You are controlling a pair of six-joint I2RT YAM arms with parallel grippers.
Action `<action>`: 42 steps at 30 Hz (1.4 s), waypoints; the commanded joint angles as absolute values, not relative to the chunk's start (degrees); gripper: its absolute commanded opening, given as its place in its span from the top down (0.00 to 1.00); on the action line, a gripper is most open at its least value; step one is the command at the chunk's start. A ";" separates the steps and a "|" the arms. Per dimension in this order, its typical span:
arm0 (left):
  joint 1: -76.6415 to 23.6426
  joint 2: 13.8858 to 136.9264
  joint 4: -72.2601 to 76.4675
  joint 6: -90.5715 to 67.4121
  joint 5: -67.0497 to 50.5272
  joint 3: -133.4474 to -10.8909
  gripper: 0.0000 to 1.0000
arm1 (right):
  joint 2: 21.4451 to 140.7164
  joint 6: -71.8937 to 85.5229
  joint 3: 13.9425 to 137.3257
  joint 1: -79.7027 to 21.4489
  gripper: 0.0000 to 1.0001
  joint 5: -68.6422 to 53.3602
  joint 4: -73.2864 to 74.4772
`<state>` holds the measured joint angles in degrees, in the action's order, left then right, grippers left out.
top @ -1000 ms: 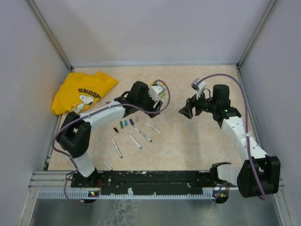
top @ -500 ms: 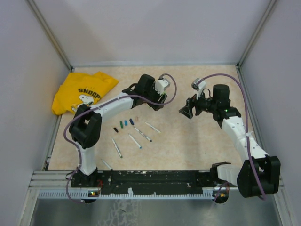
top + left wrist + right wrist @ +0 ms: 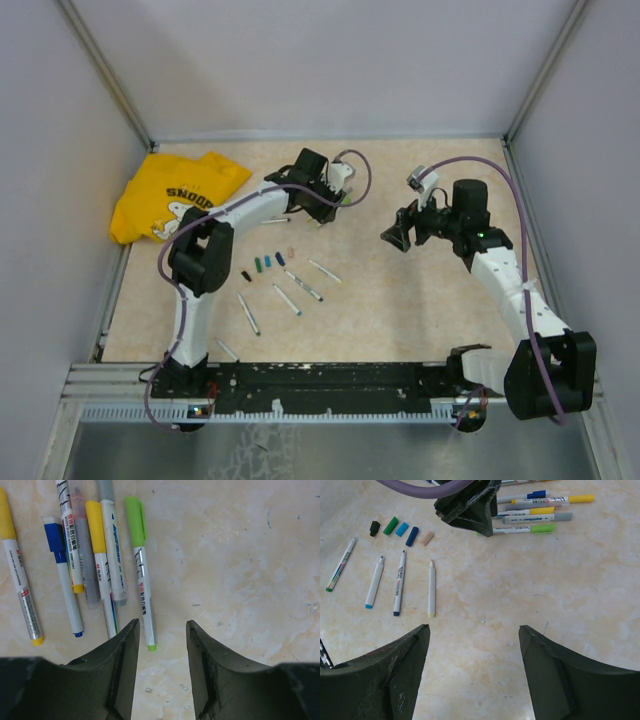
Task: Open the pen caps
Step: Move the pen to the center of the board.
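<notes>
our left gripper has swung from the loose caps to the still-capped pens. its jaws are narrowing but apart and empty, by the green-capped pen. the right gripper waits apart, empty. another uncapping begins, we judge.

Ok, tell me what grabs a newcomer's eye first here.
The bright yellow Snoopy shirt crumpled in the far left corner of the table stands out first. Next comes the row of capped markers lying just ahead of the left end effector, its jaws apart. Mid-table, five loose caps sit in a row beside uncapped pens.
</notes>
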<state>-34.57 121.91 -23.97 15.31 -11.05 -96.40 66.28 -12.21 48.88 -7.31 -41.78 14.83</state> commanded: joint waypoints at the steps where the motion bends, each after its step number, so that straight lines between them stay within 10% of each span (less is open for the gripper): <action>1: -34.04 124.34 -26.81 16.65 -12.13 -100.02 0.52 | 65.75 -12.30 51.49 -6.61 0.28 -41.77 13.48; 20: -33.57 130.44 -30.58 17.49 -7.87 -105.11 0.56 | 65.79 -12.00 51.40 -6.33 0.28 -42.10 13.35; 42: -35.47 124.81 -33.73 14.38 -15.09 -96.83 0.87 | 65.70 -12.13 51.46 -6.10 0.28 -42.01 13.40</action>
<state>-34.33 128.03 -31.42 16.12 -11.33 -100.33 66.28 -12.21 48.88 -6.63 -41.67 14.83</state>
